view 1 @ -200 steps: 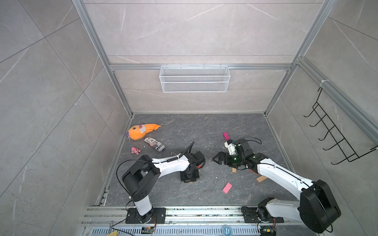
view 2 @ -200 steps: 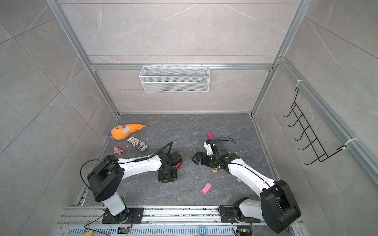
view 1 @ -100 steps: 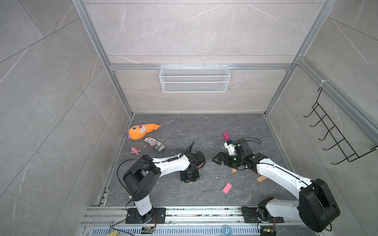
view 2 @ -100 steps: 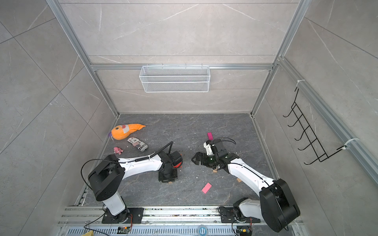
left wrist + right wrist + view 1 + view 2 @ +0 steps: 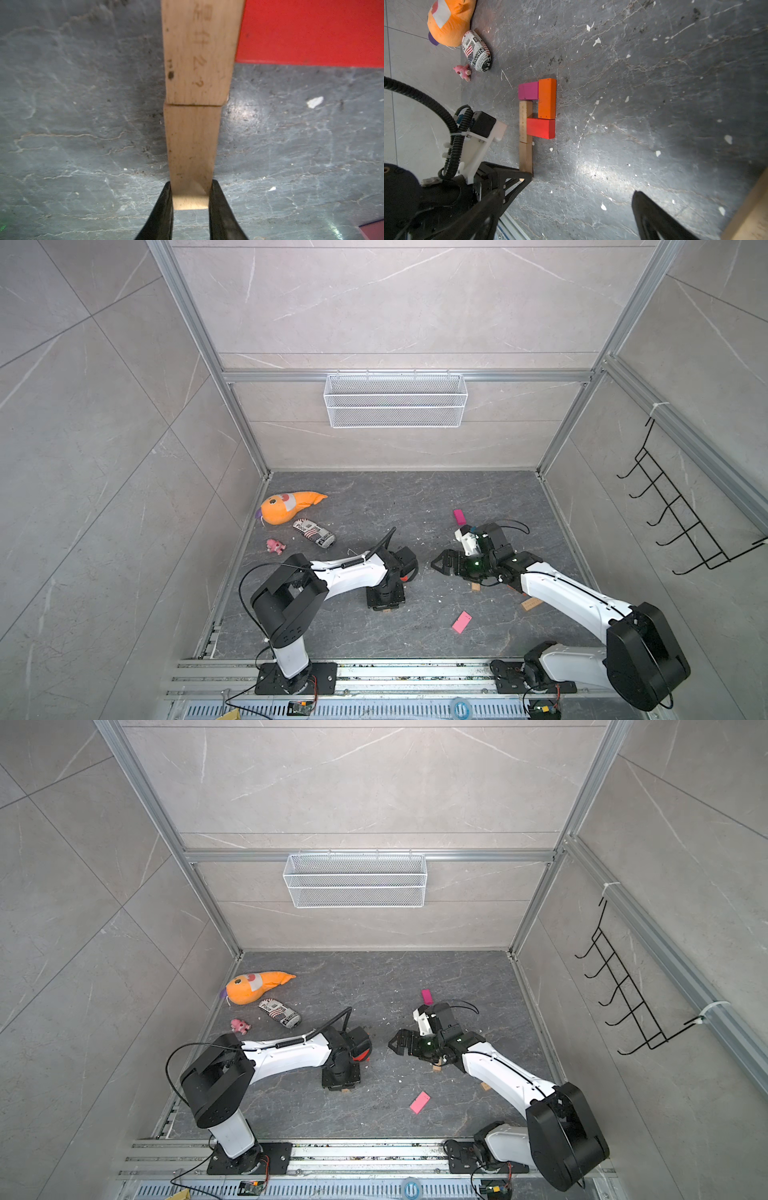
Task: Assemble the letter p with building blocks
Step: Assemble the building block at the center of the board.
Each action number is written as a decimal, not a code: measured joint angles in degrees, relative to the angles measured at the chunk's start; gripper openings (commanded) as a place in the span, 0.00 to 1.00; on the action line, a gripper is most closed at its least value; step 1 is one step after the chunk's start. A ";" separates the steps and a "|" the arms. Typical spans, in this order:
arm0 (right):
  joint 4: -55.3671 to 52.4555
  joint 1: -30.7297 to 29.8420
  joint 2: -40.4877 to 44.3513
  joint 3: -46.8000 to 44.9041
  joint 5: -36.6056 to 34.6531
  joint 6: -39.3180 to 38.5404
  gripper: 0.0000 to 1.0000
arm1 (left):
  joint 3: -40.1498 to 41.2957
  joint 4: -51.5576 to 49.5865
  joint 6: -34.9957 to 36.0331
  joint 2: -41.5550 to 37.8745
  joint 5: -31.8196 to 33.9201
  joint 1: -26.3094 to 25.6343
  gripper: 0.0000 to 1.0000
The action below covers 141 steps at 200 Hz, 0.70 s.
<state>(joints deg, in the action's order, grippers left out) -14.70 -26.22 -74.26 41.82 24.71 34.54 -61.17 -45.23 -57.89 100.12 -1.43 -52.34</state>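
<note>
Left gripper (image 5: 190,188) pinching 1 tan brick (image 5: 192,145) at 6 o'clock end of P (image 5: 547,97); right gripper (image 5: 439,563), at 3 o'clock, spread wide.

Top views look down from high; close wrist views share the tan stem (image 5: 525,153).

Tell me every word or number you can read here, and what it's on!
"Place": on the newspaper-print pouch, in a top view; its other print is too small.
Faint marks: on the tan brick touching the red brick, left wrist view; too blurred to read.
Small marks: on the loose tan brick by the right arm; too small.
No writing on the end tan brick in the left gripper.
</note>
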 measured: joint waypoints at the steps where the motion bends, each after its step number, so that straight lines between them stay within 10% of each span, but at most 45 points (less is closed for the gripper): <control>1: 0.00 0.00 0.00 0.00 0.00 0.00 1.00 | 0.00 0.00 0.00 0.02 0.00 0.00 0.19; 141: 0.02 0.00 -0.33 0.00 0.04 0.13 1.00 | 0.00 0.00 0.22 0.02 0.07 0.00 0.29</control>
<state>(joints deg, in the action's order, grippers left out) -14.68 -26.22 -74.59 41.82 24.75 34.68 -61.17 -45.23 -57.67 100.14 -1.37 -52.34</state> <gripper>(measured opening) 0.995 0.282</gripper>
